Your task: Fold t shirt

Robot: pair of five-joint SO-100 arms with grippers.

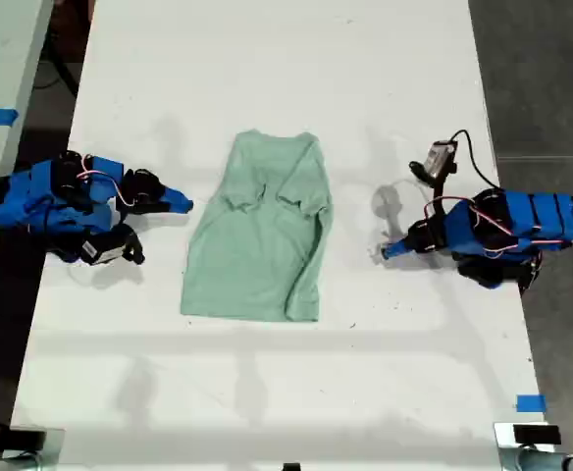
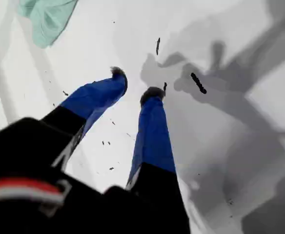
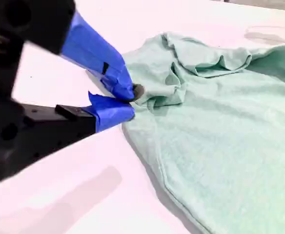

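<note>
Exterior view: the t shirt (image 1: 257,231) is flanked by my first gripper (image 2: 132,85), slightly parted, empty, and my second gripper (image 3: 130,102), nearly closed, empty.

Robotics lab, white table (image 1: 267,59), blue tape marks (image 1: 530,403)

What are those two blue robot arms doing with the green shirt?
They are folding the t shirt, which lies on the white table with both sleeves already tucked in. My second gripper, on the exterior view's left, has its jaws nearly closed right at the shirt's edge; whether they pinch any cloth is hard to tell. My first gripper, on the exterior view's right, is open over bare table and holds nothing.
</note>
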